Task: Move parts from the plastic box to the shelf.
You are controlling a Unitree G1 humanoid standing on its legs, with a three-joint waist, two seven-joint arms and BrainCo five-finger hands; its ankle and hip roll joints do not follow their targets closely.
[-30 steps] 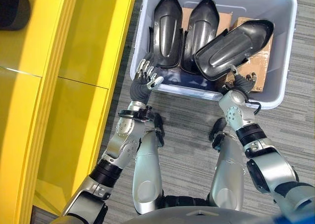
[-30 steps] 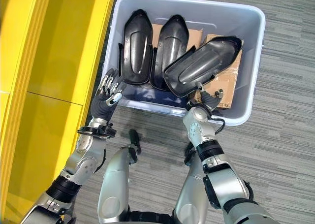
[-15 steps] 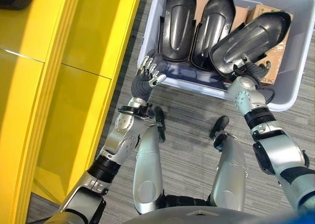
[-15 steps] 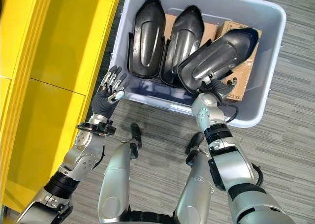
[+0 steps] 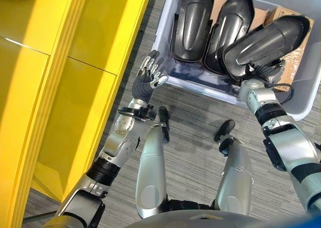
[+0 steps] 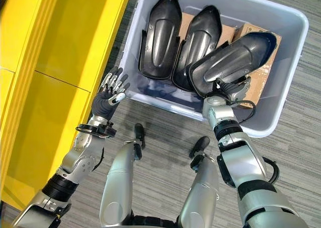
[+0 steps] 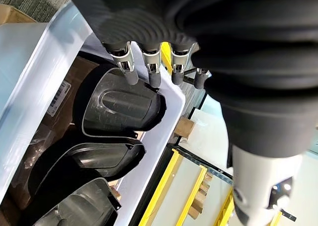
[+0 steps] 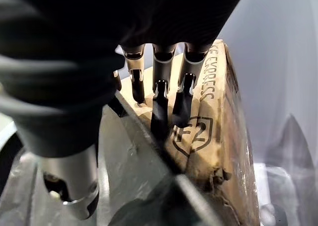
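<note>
Inside the plastic box [image 6: 281, 118], three parts remain; right robot hand [image 6: 231, 90] reaches for one part [image 6: 235, 62], left robot hand [image 6: 111, 90] open, shelf [image 6: 60, 62] unfilled.

Three glossy black moulded parts lie in the pale grey plastic box [image 6: 284, 119] on the floor. Two stand side by side at its left, the left part [image 6: 159, 37] and the middle part [image 6: 198, 40]. The third part [image 6: 235, 61] leans tilted across at right. The yellow shelf [image 6: 60, 62] stands just left of the box.

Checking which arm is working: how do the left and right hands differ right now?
The left hand hovers outside the plastic box near its corner, fingers relaxed, holding nothing. The right hand reaches inside, fingers closing on the tilted black part. Both wear dark ribbed covers.
</note>
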